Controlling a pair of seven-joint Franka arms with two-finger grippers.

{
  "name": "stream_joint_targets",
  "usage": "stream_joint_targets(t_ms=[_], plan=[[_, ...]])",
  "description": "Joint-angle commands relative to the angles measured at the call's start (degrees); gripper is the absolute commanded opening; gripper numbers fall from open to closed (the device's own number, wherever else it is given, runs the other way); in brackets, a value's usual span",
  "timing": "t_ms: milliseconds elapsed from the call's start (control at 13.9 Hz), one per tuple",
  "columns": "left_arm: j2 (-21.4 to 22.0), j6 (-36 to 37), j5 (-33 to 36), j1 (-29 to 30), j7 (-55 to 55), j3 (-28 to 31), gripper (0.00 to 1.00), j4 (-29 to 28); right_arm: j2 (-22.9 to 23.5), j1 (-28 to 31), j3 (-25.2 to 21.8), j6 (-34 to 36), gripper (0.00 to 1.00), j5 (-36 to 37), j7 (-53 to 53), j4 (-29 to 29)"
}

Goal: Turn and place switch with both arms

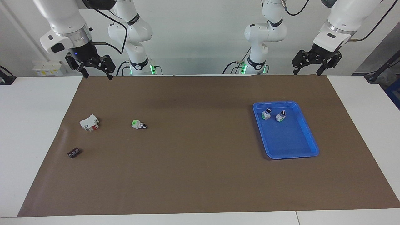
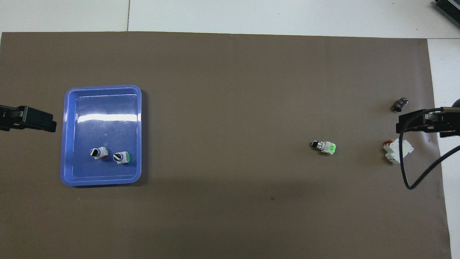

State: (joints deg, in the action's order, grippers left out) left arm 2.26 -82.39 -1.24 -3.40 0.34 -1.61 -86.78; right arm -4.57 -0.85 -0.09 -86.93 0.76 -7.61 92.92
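Observation:
A switch point(image 1: 138, 125) with a white-and-green body and black knob lies on its side on the brown mat, toward the right arm's end; it also shows in the overhead view point(image 2: 324, 146). My right gripper point(image 1: 97, 74) is open and empty, raised over the mat at the right arm's end. My left gripper point(image 1: 307, 72) is open and empty, raised over the mat at the left arm's end. Two more switches point(image 1: 266, 114) point(image 1: 280, 116) stand upright in a blue tray point(image 1: 289, 140), knobs up. In the overhead view they point(image 2: 97, 152) point(image 2: 121, 157) stand in the tray point(image 2: 102, 108).
A larger white block with red parts point(image 1: 89, 122) lies beside the lone switch, closer to the right arm's end. A small black cylinder lies farther from the robots than that block. The brown mat point(image 1: 200, 175) covers most of the white table.

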Motion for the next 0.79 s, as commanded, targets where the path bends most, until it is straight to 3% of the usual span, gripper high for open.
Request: stream_joint_targets(t_ms=[0,717], plan=[[1.5,-0.2,0.5,0.2,0.3,0.0,1.0,-1.7,-1.2,0.9,0.4,-1.4,0.99,0.4,1.0,1.7],[1.5,-0.1,0.5,0.2,0.3,0.0,1.0,-1.8,-1.8,1.0,0.4,-2.2,0.99,0.3,2.1,2.0]])
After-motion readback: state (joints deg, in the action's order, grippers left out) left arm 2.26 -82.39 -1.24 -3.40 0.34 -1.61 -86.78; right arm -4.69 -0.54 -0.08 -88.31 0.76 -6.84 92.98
